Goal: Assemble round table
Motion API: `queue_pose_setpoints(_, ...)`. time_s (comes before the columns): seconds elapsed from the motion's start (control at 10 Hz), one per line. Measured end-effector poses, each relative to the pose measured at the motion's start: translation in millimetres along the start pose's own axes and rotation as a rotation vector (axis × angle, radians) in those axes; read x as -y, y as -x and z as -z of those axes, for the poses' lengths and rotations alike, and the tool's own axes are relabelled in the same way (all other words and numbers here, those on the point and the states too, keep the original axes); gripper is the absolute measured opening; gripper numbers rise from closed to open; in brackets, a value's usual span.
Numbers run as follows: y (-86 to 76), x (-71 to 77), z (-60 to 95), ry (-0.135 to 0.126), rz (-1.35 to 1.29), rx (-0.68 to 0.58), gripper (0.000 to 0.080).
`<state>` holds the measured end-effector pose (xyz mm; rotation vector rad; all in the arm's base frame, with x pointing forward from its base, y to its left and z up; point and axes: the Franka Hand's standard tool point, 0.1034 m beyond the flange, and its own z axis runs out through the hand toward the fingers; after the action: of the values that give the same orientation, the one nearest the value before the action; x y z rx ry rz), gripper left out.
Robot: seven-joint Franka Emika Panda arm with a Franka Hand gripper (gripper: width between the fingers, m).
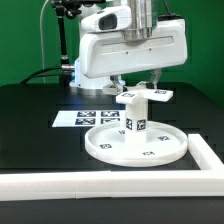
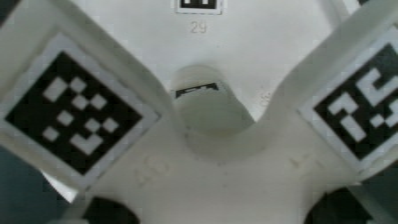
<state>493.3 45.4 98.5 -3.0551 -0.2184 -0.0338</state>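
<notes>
Hovering straight above the upright post (image 1: 133,120) on the disc (image 1: 135,145), the gripper (image 1: 139,88) seems to pinch the cross (image 1: 143,96) atop it, contact unclear.

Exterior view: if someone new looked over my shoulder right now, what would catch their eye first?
The large round disc lies on the black table with the short post upright at its centre. On top of the post sits the cross-shaped piece, right under the hand. In the wrist view that piece's tagged arms fill the picture.
</notes>
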Motion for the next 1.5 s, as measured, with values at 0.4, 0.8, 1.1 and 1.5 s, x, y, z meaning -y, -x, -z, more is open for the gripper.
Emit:
queue_pose_setpoints(0.4,0.0,0.4,-0.8,-0.016,-0.452,-0.046,0.0453)
queue_pose_setpoints(0.8,4.4,2.3,-0.7,-0.033,-0.888,-0.048,0.0453)
queue_pose_setpoints(1.1,4.5,1.7,-0.7,-0.047,-1.033,-0.044,0.0454)
queue_pose_setpoints(1.5,6.7,3.8,-1.1,-0.090,-1.542,-0.030,0.0455)
